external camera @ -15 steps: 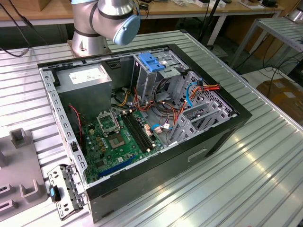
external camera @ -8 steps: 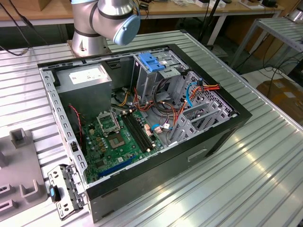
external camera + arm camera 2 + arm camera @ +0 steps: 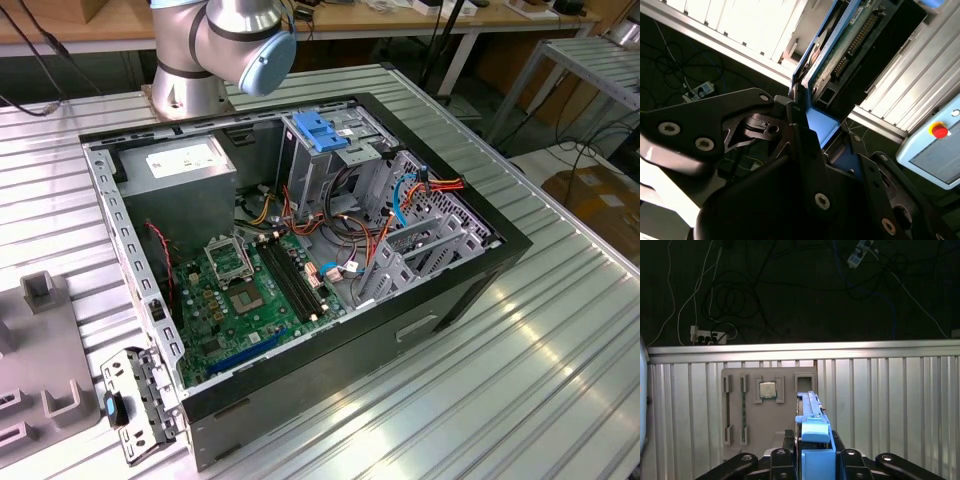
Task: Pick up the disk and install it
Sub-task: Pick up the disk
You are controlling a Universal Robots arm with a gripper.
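1. Two dark fingers (image 3: 802, 135) of the hand (image 3: 827, 132) are clenched on the disk (image 3: 840, 45), pressing on its blue rails (image 3: 817, 120) from both sides.
2. Beyond the fingers, in the second wrist view, the disk juts out with its green circuit board (image 3: 847, 37) and connector row bare on one face.
3. In the first wrist view the disk (image 3: 812, 415) shows edge-on, over the ribbed metal surface (image 3: 890, 405). It appears to be held clear of it, just beside a grey tray (image 3: 740, 405) that carries a chip (image 3: 767, 389).
4. Judged from these views, the disk is stiff and fairly dense for its size, and sensitive to knocks. The plastic rails look smooth and may flex a little, so a firm, square hold on the side edges suits it. The bare board and connector are poor places to pinch.
5. In the exterior view the open case (image 3: 480, 270) lies on the surface next to the arm (image 3: 230, 40).
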